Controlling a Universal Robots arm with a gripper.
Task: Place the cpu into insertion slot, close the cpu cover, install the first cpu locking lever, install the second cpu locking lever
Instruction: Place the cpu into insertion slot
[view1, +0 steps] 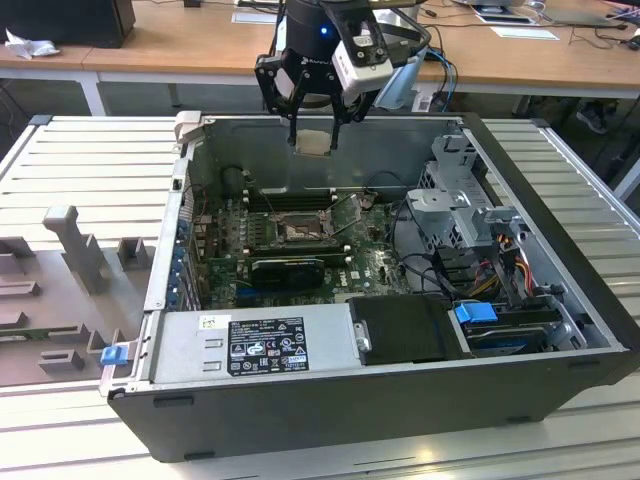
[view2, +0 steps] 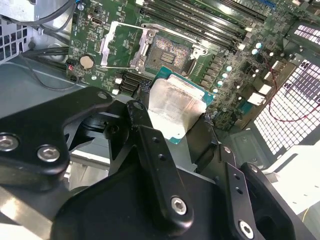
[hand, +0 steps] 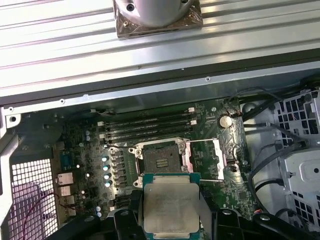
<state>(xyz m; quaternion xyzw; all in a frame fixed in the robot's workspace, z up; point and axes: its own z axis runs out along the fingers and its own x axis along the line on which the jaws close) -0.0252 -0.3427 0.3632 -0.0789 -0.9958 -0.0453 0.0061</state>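
1. The gripper (view1: 314, 136) is closed part-way, its fingers pinching two opposite edges of the cpu (view1: 313, 143). It holds nothing else.
2. The cpu hangs high above the slot (view1: 298, 231), well apart from it and about level with the rim of the case (view1: 560, 330).
3. The slot is bare, with its pin field exposed. The cover (hand: 218, 160) is swung open and lies just beside the slot. The memory slots (hand: 145, 127) run along another side of it.
4. What could go wrong, as I judge it:
   - The grip is on thin edges only, so a slip would drop the cpu onto the slot's pins and bend them.
   - If the cpu comes down turned or off-centre to the slot, its corner would catch the frame, and pressing on would damage the pins.
   - The fingers reach past the cpu's edges and could strike the open cover beside the slot.
5. What each view adds:
   - The exterior view alone gives the height gap between cpu and slot.
   - The first wrist view shows the cpu's edges running about parallel to the slot's — a check on rotation.
   - The second wrist view shows where the fingers (view2: 145, 97) meet the cpu, and its green underside edge.
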